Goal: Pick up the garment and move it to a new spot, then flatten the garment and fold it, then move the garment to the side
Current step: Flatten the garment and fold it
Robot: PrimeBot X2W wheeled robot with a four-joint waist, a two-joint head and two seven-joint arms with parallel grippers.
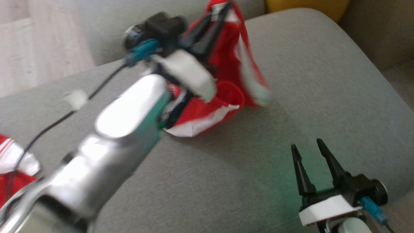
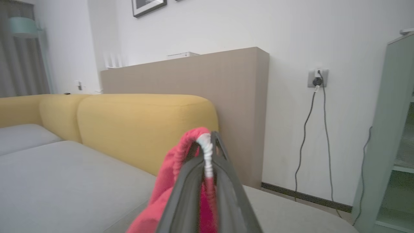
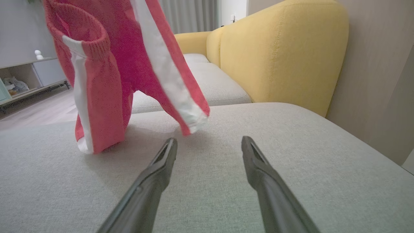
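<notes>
At upper centre our left gripper [image 1: 223,9] pinches the garment [image 1: 231,56] by its waistband, ready for carrying. Our right gripper [image 1: 307,147] waits at lower right, jaws spread.

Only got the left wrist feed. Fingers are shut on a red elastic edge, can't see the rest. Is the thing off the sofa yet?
Observer: Not fully. The red knit shorts with white side stripes hang lifted, but one leg's hem touches the grey fabric sofa cushion.
Operator: Right arm doing anything?
Observer: No. The right gripper is open and empty, fingers low over the cushion, apart from the shorts.
Operator: Anything else on the seat?
Observer: A second red and white cloth shows at the head view's lower left edge.
</notes>
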